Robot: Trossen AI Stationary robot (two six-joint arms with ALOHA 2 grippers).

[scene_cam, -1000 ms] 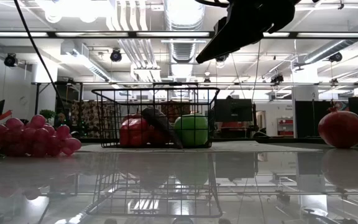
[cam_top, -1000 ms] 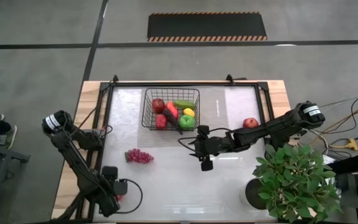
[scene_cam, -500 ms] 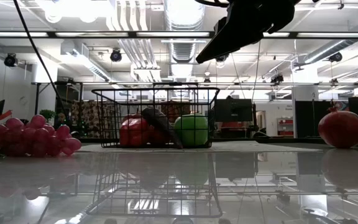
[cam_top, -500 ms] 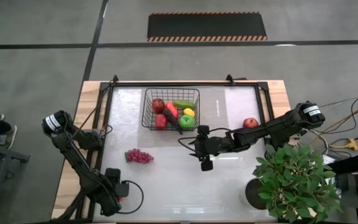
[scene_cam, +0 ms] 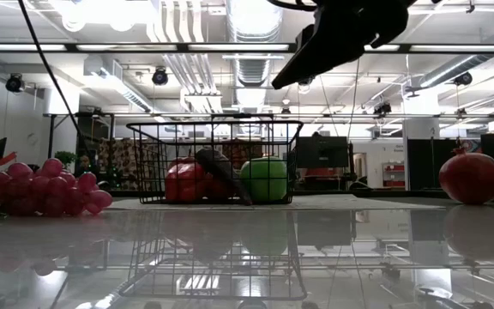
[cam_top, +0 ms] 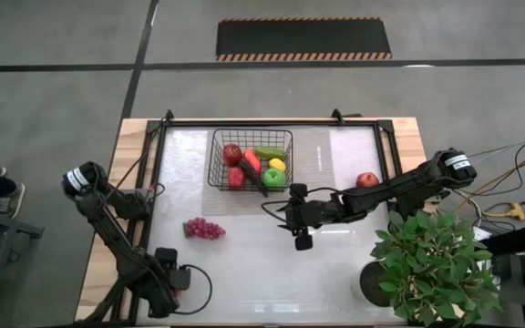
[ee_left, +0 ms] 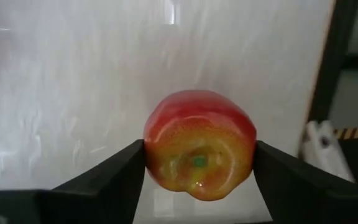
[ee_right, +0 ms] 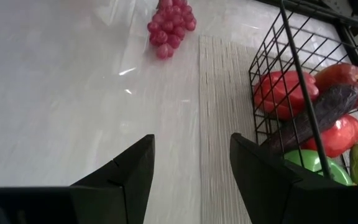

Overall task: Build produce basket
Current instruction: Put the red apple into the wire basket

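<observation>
The black wire basket [cam_top: 251, 159] stands at the table's far middle on a woven mat. It holds red apple and peppers, cucumber, lemon, a green apple [scene_cam: 264, 178] and a dark eggplant [ee_right: 319, 115]. Pinkish-red grapes [cam_top: 204, 229] lie on the table near-left of it. A red fruit [cam_top: 366, 179] sits at the right. At the near left corner my left gripper [cam_top: 175, 276] is shut on a red apple [ee_left: 199, 146]. My right gripper [ee_right: 191, 146] hovers open over the table's middle, pointing toward the left edge, with nothing between its fingers. My left gripper pinches the red apple's two opposite sides [ee_left: 149, 155] between its two fingers. The fingers come from above, pointing steeply down. The apple's end with the green dimple faces the wrist camera; whether its underside still rests on the table I cannot tell.
A leafy potted plant [cam_top: 431, 264] fills the near right corner. A black frame rail [cam_top: 272, 121] runs along the table's far edge. The woven mat [cam_top: 315, 159] reaches out to the right of the basket. Open tabletop lies between the grapes and the plant.
</observation>
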